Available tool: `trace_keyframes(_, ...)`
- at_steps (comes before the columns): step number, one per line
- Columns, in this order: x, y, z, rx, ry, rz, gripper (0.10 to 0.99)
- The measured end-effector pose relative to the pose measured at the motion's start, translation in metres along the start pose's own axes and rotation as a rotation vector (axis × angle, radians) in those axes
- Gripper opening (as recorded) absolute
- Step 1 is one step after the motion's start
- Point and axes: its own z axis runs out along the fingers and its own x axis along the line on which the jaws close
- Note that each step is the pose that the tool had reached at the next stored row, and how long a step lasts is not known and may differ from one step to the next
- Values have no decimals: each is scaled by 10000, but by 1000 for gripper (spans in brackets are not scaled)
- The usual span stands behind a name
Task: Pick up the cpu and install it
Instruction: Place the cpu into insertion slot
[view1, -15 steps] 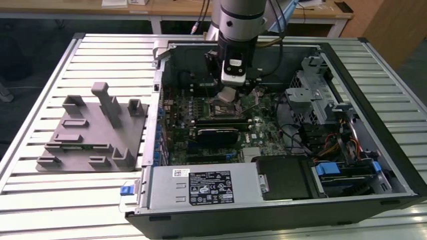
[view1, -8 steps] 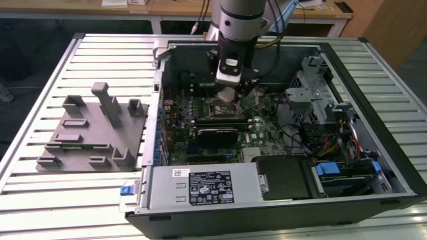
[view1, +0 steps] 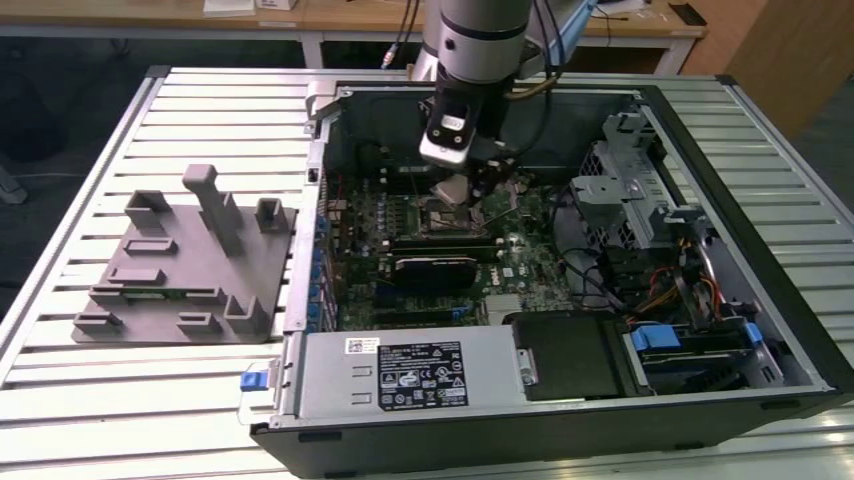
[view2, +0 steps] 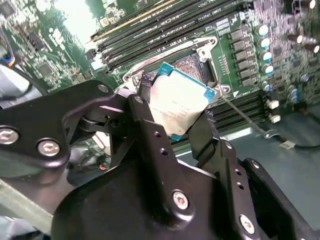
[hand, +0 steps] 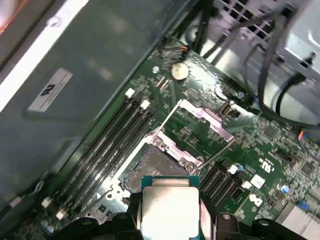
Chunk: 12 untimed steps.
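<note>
cpu (hand: 170, 210): lower edge cut off | socket (view2: 192, 64): partly behind cpu

Surface (view1: 200, 100): pale metal top made of long parallel slats with grooves between them.
Fixture (view1: 160, 300): grey plate lying flat on the surface in the exterior view's left half, with low blocks and slots moulded on it.
Posts: several stand upright from the fixture; the tallest (view1: 203, 195) is near its back edge.
Case (view1: 561, 425): black computer case lying on its side in the exterior view's right half, open side up, just beside the fixture.
Bare slats: show behind the fixture, in front of it, and along the surface's near edge.
</note>
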Motion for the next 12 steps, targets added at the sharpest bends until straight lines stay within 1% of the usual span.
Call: trace_keyframes(12, 0, 0, 13, -53, -76, 2183, 541)
